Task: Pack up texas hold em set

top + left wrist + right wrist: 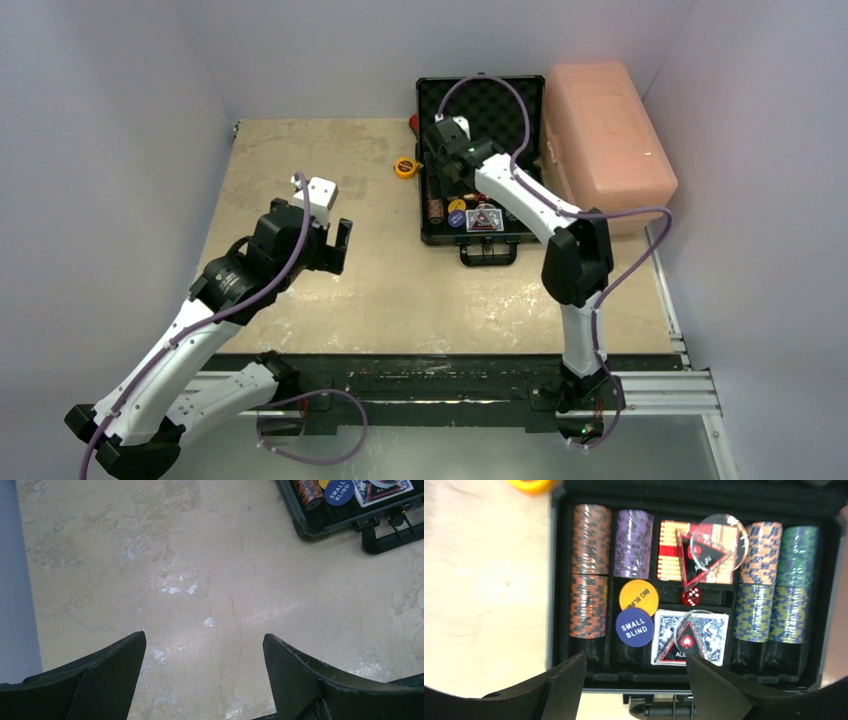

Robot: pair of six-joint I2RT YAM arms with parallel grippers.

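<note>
Right gripper [635, 656], jaws released and empty, hangs over the briefcase [558, 580], which lies open at the table's [200, 555] far right corner. Chip stacks [589, 570], card decks [715, 630], yellow button [639, 596] and blue button [634, 627] sit in its foam wells. Left gripper [204, 635], jaws parted on nothing, hovers mid-table. Closing probably comes next: lift clear first, then press the lid [480, 100] down from its far edge.

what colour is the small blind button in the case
Dark blue with white lettering; the small blind button shows best in the right wrist view.
</note>
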